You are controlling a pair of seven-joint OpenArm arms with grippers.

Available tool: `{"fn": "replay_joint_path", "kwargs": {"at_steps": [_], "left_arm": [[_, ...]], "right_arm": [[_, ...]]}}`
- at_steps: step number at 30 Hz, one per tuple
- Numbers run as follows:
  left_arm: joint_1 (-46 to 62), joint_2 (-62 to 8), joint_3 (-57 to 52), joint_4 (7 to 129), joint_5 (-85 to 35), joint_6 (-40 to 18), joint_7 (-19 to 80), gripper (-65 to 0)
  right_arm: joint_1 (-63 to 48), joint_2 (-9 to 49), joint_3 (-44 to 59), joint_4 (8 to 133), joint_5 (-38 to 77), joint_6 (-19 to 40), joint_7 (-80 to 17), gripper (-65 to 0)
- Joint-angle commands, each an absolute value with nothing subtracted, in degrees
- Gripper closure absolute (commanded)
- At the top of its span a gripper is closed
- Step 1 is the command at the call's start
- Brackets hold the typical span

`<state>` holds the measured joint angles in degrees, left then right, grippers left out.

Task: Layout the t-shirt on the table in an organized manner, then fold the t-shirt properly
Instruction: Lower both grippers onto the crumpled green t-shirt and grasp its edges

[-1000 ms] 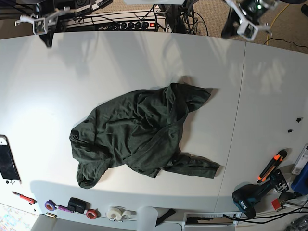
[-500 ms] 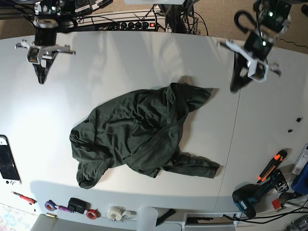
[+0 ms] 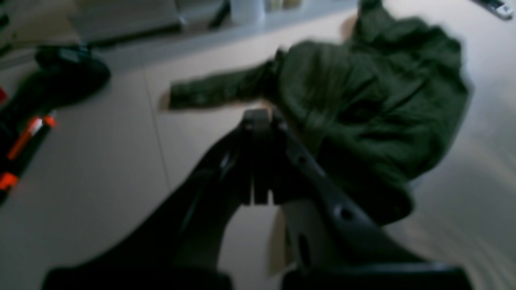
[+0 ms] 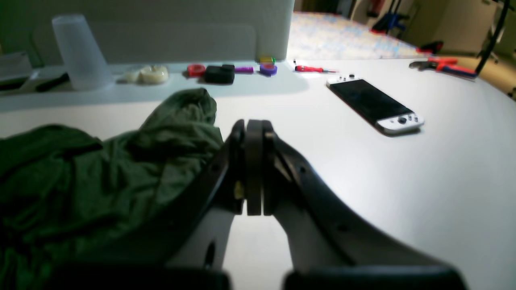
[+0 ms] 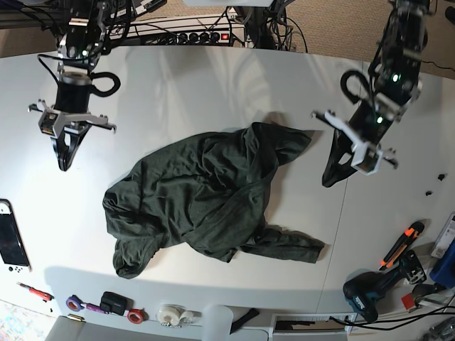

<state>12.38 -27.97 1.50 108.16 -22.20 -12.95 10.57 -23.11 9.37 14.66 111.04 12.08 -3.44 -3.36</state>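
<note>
1. T-shirt (image 5: 210, 195) is lying crumpled mid-table (image 5: 213, 78), one sleeve trailing toward the near edge, nothing spread yet.
2. Right end effector (image 5: 64, 162), on the base view's left, is hanging over bare table well apart from the fabric, jaws pressed together and gripping nothing; it probably ought to open before reaching the bunched hem.
3. Left end effector (image 5: 329, 179), on that view's right, is hovering just beside the shirt's upper corner, likewise closed and empty; pinching a single layer there would likely help flatten it.
</note>
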Motion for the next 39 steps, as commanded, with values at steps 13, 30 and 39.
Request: {"fn": "replay_joint_path", "kwargs": {"at_steps": [13, 30, 39], "left_arm": [[-7.1, -21.1, 15.3, 84.0, -19.5, -13.4, 9.0, 0.0], [-11.4, -19.7, 16.6, 81.6, -17.8, -7.5, 9.5, -26.4], [-11.1, -19.7, 16.6, 81.6, -17.8, -7.5, 11.6, -26.4]], "right_arm": [[-3.0, 10.0, 14.9, 82.1, 1.3, 7.3, -1.8, 0.0], [22.2, 9.8, 0.0, 70.7, -12.1, 12.2, -14.0, -33.6], [26.3, 9.8, -8.6, 53.8, -22.9, 5.8, -13.6, -33.6]]}}
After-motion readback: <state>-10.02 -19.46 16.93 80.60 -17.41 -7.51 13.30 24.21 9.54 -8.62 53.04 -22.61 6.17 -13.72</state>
